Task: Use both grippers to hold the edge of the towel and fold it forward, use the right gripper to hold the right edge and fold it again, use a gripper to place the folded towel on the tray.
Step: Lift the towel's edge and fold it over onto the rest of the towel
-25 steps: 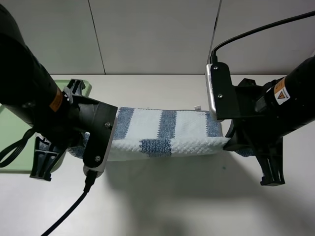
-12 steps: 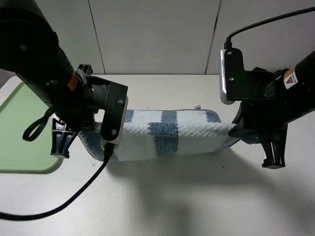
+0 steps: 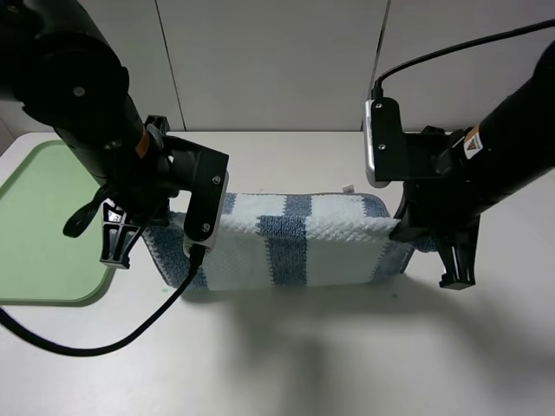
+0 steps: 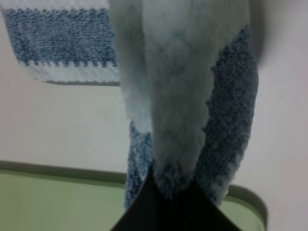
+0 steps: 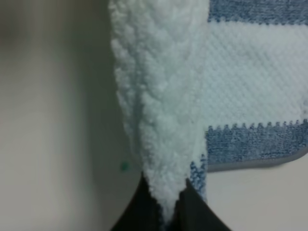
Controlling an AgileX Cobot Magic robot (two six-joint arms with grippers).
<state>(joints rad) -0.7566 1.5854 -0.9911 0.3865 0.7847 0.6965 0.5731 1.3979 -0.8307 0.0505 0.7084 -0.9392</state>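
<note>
We see the left pincer (image 4: 169, 195) and the right pincer (image 5: 166, 204) each clamped on one end of the towel (image 3: 299, 247), which lies half-folded on the table (image 3: 329, 355), just beside the green tray (image 3: 43, 225).

Nubby waffle-weave terry towel (image 3: 295, 247), fluffy where pinched in the matt black left gripper (image 4: 169, 192); smooth light-green plastic tray (image 3: 43, 225) beside it on a matt off-white tabletop (image 3: 347, 347).

We lose the tray (image 3: 39, 225) past the picture's edge and behind the left arm (image 3: 82, 104), towel (image 3: 295, 251) ends hidden by both arms, left claw (image 4: 168, 202) tips blurred, buried in cloth.
</note>
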